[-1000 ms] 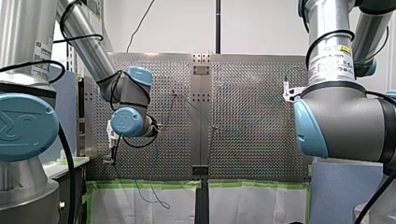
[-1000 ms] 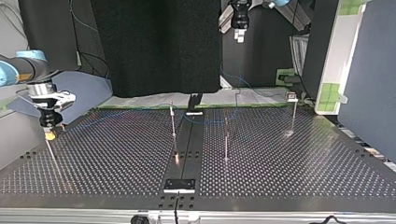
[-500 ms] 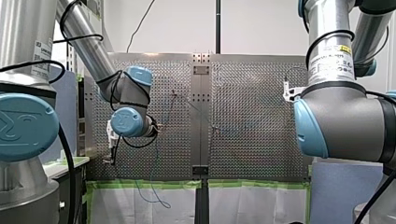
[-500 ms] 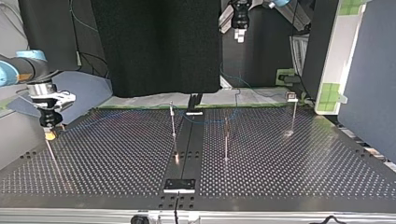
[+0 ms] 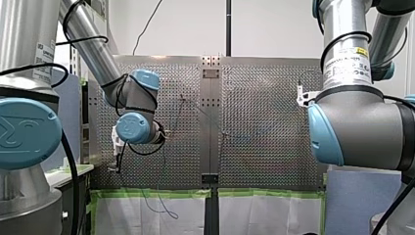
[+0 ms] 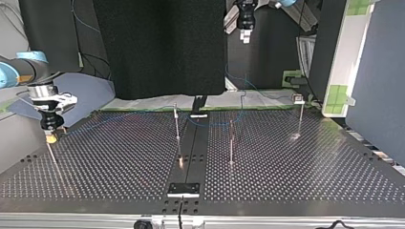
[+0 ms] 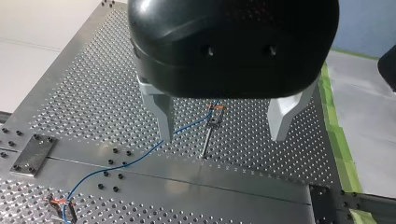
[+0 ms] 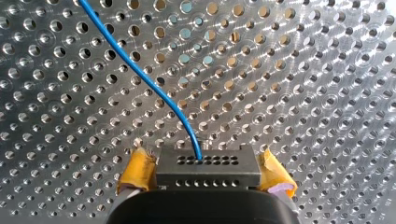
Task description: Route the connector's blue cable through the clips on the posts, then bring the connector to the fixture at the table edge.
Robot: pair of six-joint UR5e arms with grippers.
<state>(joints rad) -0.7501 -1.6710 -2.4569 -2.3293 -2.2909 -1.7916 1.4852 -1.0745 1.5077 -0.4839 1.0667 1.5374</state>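
In the front view little of the work shows: the blue cable (image 5: 166,211) droops off the perforated table (image 5: 264,98) at lower left, over the white sheet (image 5: 127,215), and the grippers are hard to make out. In the top view my right gripper (image 6: 50,135) hangs at the frame's left, just above the table. The cable is a faint line running from it toward the posts (image 6: 177,129) in the middle. My left gripper (image 6: 246,33) hangs high at the top, well apart from everything. The left wrist view shows that gripper spread wide and holding nothing. A clip-topped post (image 7: 211,126) stands beneath the gap between its fingers, and the cable passes that clip toward a second clip (image 7: 63,209) further along. The right wrist view shows the connector (image 8: 208,163), a small dark grey block with rows of tiny holes, pinched between the yellow pads (image 8: 137,170). Its thin, glossy cable curves away over the table. As I judge it, the carry goes best slowly, under gentle tension (slack could slip out of a clip), with a firm grip.
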